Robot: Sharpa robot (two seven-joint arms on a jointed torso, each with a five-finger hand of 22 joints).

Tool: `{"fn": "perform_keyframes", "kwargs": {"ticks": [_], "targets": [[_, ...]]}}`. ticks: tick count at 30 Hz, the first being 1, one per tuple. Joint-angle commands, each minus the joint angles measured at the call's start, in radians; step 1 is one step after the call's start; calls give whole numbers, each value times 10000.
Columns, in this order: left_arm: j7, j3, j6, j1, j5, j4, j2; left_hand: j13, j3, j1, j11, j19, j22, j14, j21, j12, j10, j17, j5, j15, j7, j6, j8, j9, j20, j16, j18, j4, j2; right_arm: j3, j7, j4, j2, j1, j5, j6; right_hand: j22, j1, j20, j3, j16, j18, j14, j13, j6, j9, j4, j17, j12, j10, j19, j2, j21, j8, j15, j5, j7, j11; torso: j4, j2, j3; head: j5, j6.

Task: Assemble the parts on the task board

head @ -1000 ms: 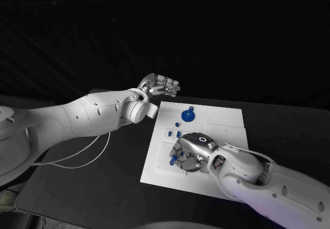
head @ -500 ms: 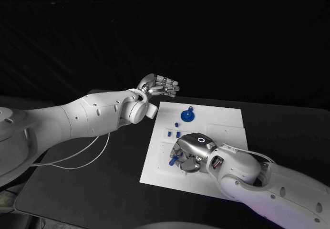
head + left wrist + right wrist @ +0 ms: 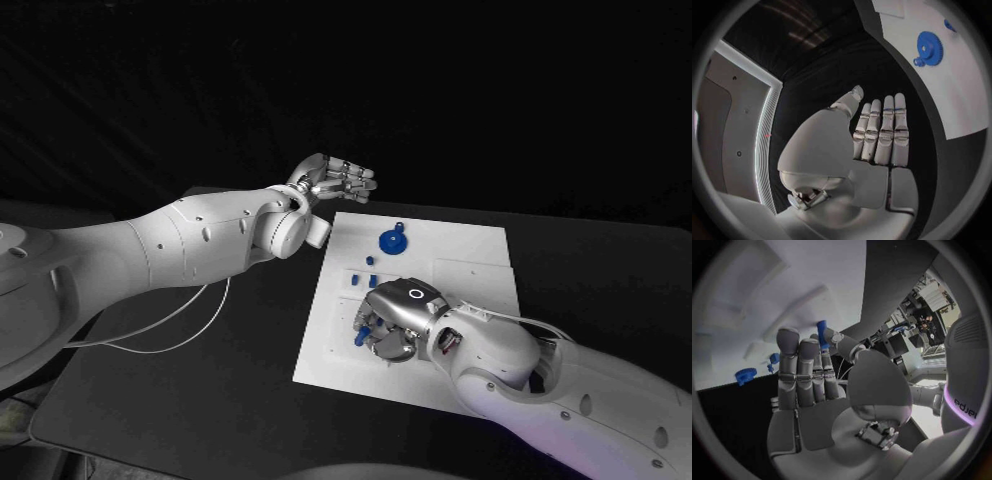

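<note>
The white task board lies in the middle of the table. A blue gear sits near its far edge, with small blue pegs standing a little nearer. My right hand hovers low over the board's near left part. In the right wrist view its thumb and a finger pinch a small blue peg, and the gear lies further off. My left hand is raised beyond the board's far left corner, fingers straight and side by side, holding nothing.
A thin white cable loops over the black table under my left arm. The board's right half carries only low white raised shapes. The table's far edge runs just behind the board.
My right hand has sunk a little over the board, still with the peg. The left arm has not moved.
</note>
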Motion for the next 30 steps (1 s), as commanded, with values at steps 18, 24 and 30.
{"fn": "perform_keyframes", "kwargs": {"ticks": [18,24,30], "targets": [[14,5,173,1,20,5,17,-4,-25,-18,-3,-47,-18,-56,-34,-11,-22,-4,-38,51,-26,-51,-25,-3,60,-39,18,53,71,-168,-217,-44,153,-8,-110,251,-55,-146,14,-2481,-38,182,-24,-43,-835,-198,507,-136,39,-333,412,-292,-309,23,80,-166,132,84,2,4,6,-4,-5],[10,4,174,1,18,4,9,-4,-25,-18,-3,-47,-18,-56,-34,-11,-22,-4,-38,51,-26,-51,-25,-3,60,-39,18,53,71,-191,-256,-70,171,-8,-35,77,-98,-114,61,-3128,-20,233,-14,-48,-1122,-209,713,-180,37,-498,424,-367,-311,18,125,-320,183,159,-12,-3,7,-11,-3],[8,4,176,1,15,5,1,-4,-44,-12,4,-45,-64,-67,-37,-12,-37,-2,-50,55,-21,-64,-25,-4,66,-38,20,62,69,-197,-309,-73,147,-8,21,-158,-142,-50,75,-3372,-1,258,-12,-47,-1462,-210,789,-207,36,-631,428,-388,-301,18,127,-537,135,167,-7,4,11,-32,3]]}}
